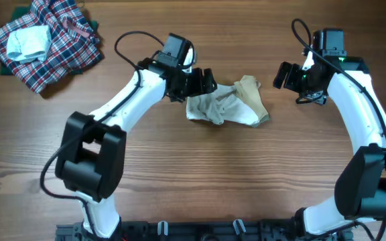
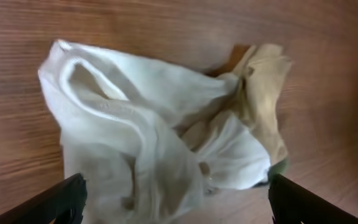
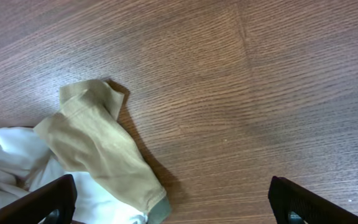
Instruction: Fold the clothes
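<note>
Plainly, left pincer (image 1: 209, 82) and right pincer (image 1: 282, 75) gape empty above the wood-grain table (image 1: 179, 177), crumpled clothes (image 1: 225, 107) between them

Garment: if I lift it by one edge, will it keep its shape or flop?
Probably floppy: the garment lies crumpled in soft folds, so a lifted edge would likely drape. It looks thin, so a push would likely bunch it rather than slide it whole. The tan part lies loose at one side and may dangle.

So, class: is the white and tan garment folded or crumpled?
Crumpled: the garment lies in a rumpled heap, its tan part twisted to one side.
</note>
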Controlling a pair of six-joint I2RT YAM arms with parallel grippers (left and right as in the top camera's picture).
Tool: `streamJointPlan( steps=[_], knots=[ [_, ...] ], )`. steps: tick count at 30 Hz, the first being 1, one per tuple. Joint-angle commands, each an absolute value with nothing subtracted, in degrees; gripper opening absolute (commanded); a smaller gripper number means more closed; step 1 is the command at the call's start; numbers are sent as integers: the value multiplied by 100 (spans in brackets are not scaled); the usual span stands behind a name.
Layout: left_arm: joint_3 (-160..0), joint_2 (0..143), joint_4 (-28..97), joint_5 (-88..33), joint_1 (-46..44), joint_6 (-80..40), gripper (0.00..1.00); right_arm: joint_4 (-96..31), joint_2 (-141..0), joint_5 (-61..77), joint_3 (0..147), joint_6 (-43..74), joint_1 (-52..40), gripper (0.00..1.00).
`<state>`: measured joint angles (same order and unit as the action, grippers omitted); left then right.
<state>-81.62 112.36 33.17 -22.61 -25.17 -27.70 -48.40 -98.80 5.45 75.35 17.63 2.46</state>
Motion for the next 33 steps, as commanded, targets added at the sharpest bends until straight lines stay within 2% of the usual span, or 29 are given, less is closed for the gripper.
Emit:
streamJointPlan(
  steps=[1, 13, 23, 33],
  knots=[
    [-8226, 11080, 3446, -2327, -2606, -2639, 94, -4803, -9915, 445, 7529, 1653, 259, 100],
    [-8224, 11459, 3535, -2388, -3015, -2838, 94, -4777, -9915, 445, 7529, 1651, 259, 100],
    [-8224, 11546, 3581, -1837, -3000, -2880, 93, -4783, -9915, 445, 7529, 1651, 259, 100],
    [-8224, 11793, 3420, -2261, -3017, -2882, 92, -4783, -9915, 445, 7529, 1649, 259, 100]
  ],
)
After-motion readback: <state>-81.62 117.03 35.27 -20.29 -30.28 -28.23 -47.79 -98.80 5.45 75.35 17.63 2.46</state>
